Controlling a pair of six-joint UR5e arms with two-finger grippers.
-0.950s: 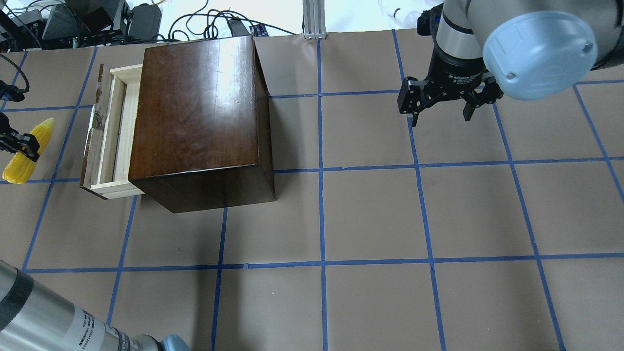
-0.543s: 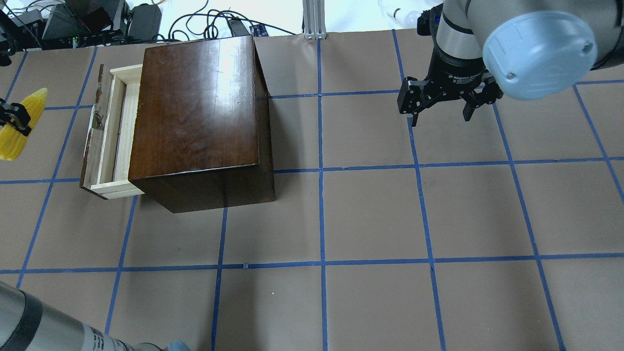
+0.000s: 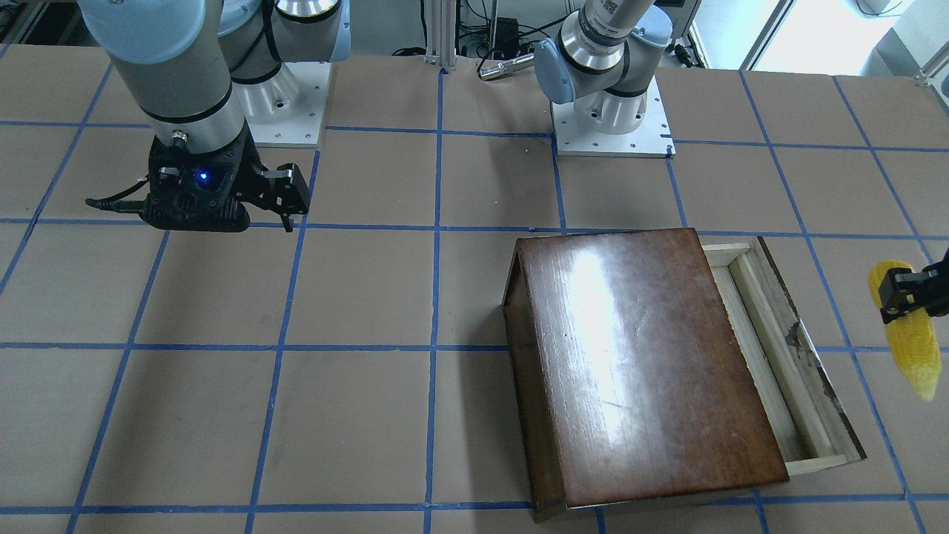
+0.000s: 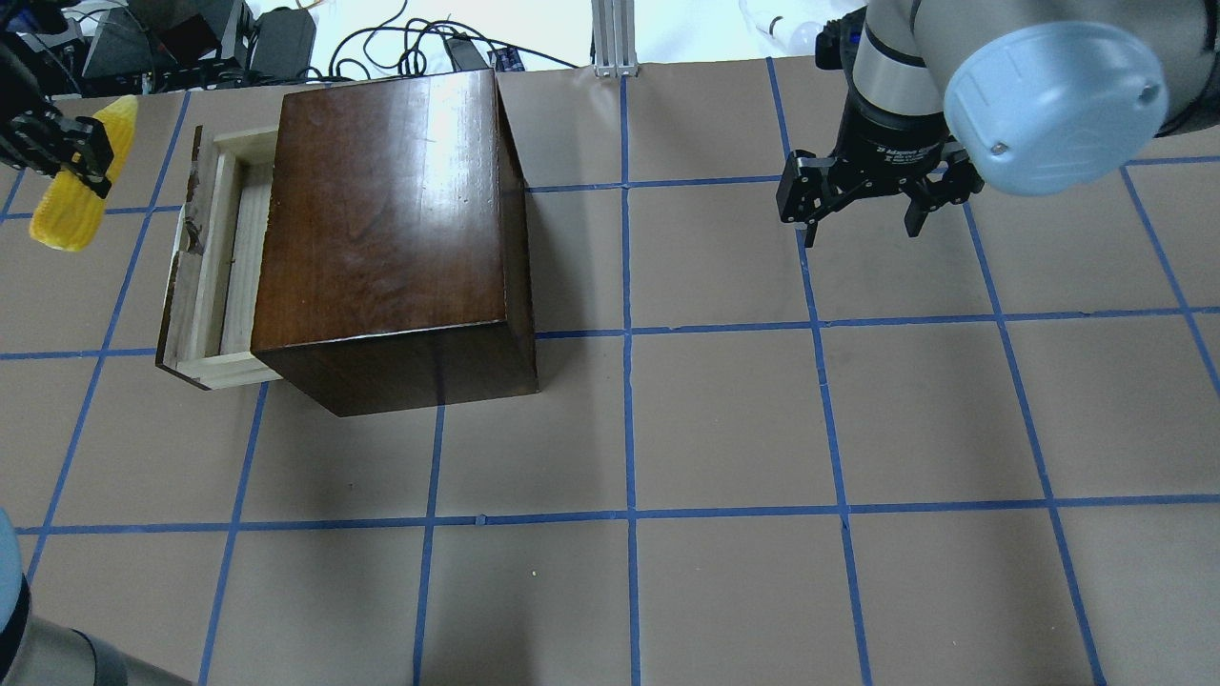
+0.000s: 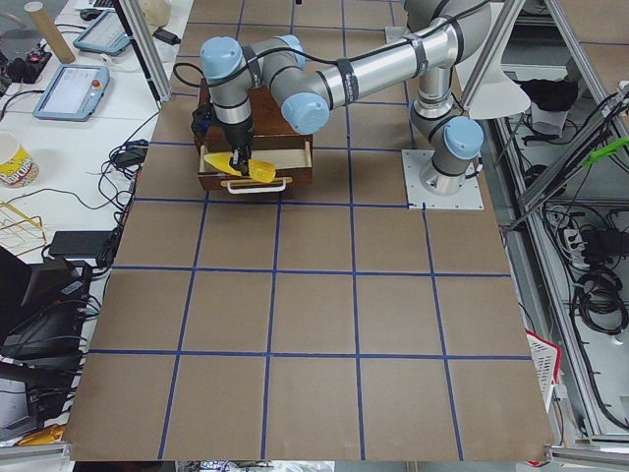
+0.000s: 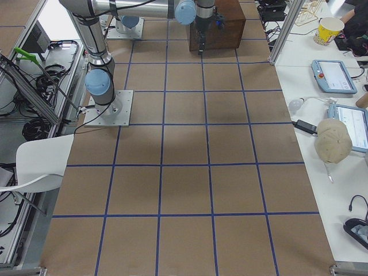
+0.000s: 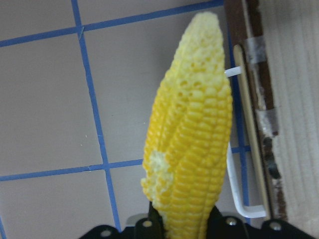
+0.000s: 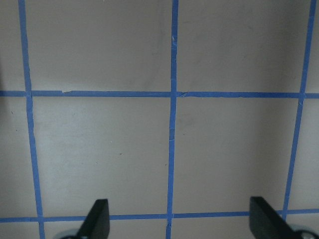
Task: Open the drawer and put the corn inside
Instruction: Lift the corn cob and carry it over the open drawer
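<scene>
The glossy dark-brown box [image 4: 391, 229] stands at the table's far left; its pale wood drawer [image 4: 224, 257] is pulled out partway toward the left, with its scuffed dark front panel [image 4: 181, 276] outermost. My left gripper [image 4: 71, 152] is shut on the yellow corn [image 4: 67, 205] and holds it in the air just left of the drawer front. The corn also shows in the front view [image 3: 913, 345] and fills the left wrist view [image 7: 192, 149], with the drawer's handle [image 7: 239, 196] beside it. My right gripper [image 4: 863, 214] is open and empty over bare table at the far right.
Brown paper with a blue tape grid covers the table [image 4: 724, 419]. Cables and dark equipment [image 4: 191, 43] lie beyond the far edge behind the box. The arm bases [image 3: 612, 130] stand at the robot's side of the table.
My left gripper has carried the corn up and to the right, closer to the drawer front. The right arm and the drawer have not moved.
</scene>
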